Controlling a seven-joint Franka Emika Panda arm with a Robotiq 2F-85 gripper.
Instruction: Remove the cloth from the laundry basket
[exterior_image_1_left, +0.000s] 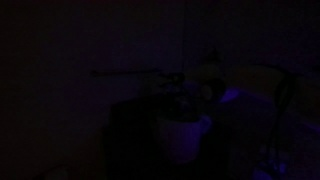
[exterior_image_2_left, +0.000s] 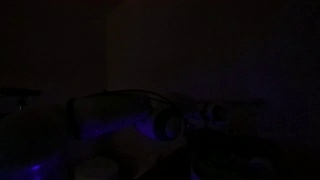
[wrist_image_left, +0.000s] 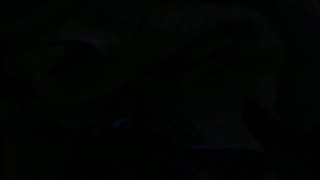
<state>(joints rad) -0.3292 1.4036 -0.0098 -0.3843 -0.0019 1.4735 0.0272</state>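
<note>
All views are almost black. In an exterior view a faint pale tapering shape, the laundry basket (exterior_image_1_left: 185, 138), shows below centre. A dark shape right above its rim looks like my gripper (exterior_image_1_left: 186, 100); I cannot tell whether its fingers are open or shut. The cloth cannot be made out in any view. In an exterior view a dim arm outline (exterior_image_2_left: 115, 98) leads to a roundish pale shape (exterior_image_2_left: 168, 125); I cannot tell what that shape is. The wrist view shows only vague dark curves.
A faint bluish glow (exterior_image_1_left: 236, 95) shows right of the basket and low at the left in the other exterior view (exterior_image_2_left: 105, 132). Dim rounded outlines (exterior_image_1_left: 265, 85) stand at the right. Nothing else can be made out.
</note>
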